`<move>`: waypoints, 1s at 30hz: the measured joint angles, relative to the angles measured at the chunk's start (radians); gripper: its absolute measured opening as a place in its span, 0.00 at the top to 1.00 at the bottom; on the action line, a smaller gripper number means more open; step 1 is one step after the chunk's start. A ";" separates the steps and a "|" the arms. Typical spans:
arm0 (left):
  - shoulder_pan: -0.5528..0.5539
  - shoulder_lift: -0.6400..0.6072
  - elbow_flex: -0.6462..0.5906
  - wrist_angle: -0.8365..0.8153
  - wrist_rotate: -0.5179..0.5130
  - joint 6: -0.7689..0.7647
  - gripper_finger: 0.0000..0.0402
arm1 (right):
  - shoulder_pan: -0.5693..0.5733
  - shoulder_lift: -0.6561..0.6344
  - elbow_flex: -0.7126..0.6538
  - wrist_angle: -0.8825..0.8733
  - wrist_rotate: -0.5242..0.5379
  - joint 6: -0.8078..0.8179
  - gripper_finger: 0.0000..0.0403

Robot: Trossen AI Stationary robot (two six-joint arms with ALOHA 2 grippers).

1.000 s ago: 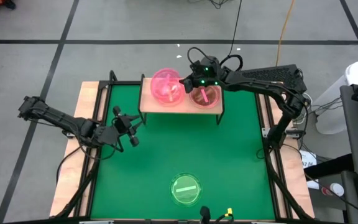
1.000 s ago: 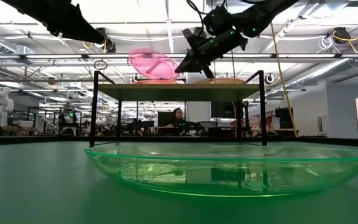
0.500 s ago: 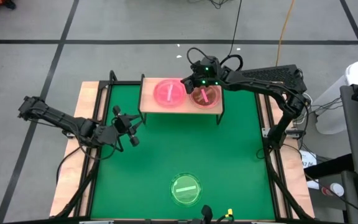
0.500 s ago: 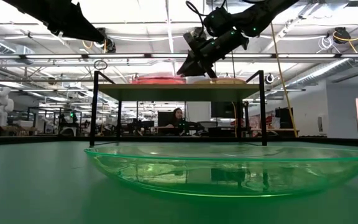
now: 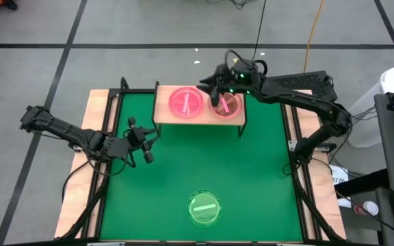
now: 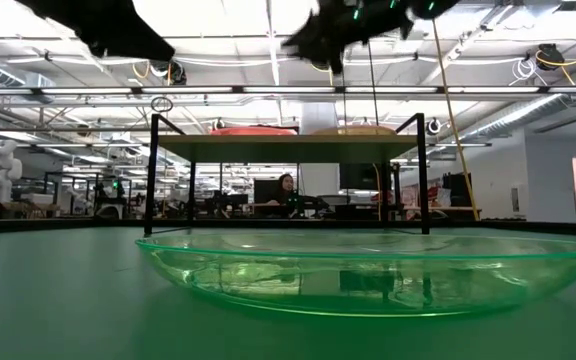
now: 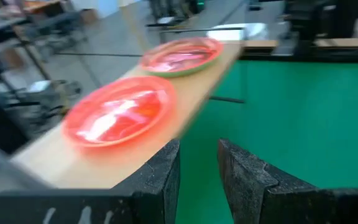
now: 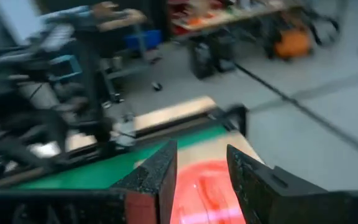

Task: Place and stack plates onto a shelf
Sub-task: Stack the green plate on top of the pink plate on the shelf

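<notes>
The wooden shelf (image 5: 204, 117) stands at the far side of the green mat. A pink plate (image 5: 185, 102) lies flat on its left half. A stack of plates (image 5: 224, 104) with a pink one on top sits on its right half. A green plate (image 5: 205, 208) rests on the mat near the front edge and fills the low view (image 6: 368, 275). My right gripper (image 5: 209, 86) hangs open above the shelf's far edge, between the two piles, holding nothing. My left gripper (image 5: 142, 141) hovers open left of the shelf, pointing at it (image 7: 199, 168).
The shelf's thin black legs (image 6: 154, 175) stand on the mat. A wooden border (image 5: 81, 178) with a black frame runs round the mat. The mat between the shelf and the green plate is bare. A person (image 6: 286, 186) sits far back in the room.
My right gripper has let go of the pink plate and risen, drawing back toward the far right. The plate, held tilted above the shelf a second ago, now lies flat on the shelf's left half.
</notes>
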 joint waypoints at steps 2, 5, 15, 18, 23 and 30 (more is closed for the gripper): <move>-0.008 0.026 0.000 0.042 0.041 0.000 0.72 | 0.051 -0.048 0.000 -0.016 0.000 -0.077 0.69; -0.027 0.097 0.000 0.128 0.048 0.018 0.72 | 0.135 -0.109 0.000 -0.046 0.000 -0.164 0.69; -0.111 0.313 0.005 0.332 0.182 0.224 0.72 | 0.423 -0.223 -0.003 -0.226 0.183 -0.273 0.69; -0.146 0.363 0.006 0.414 0.275 0.278 0.72 | 0.502 -0.252 -0.051 -0.241 0.274 -0.273 0.69; -0.204 0.444 0.007 0.456 0.330 0.357 0.72 | 0.598 -0.322 -0.192 -0.200 0.440 -0.262 0.69; -0.288 0.648 0.119 0.405 0.476 0.637 0.72 | 0.663 -0.464 -0.441 0.075 0.505 -0.240 0.69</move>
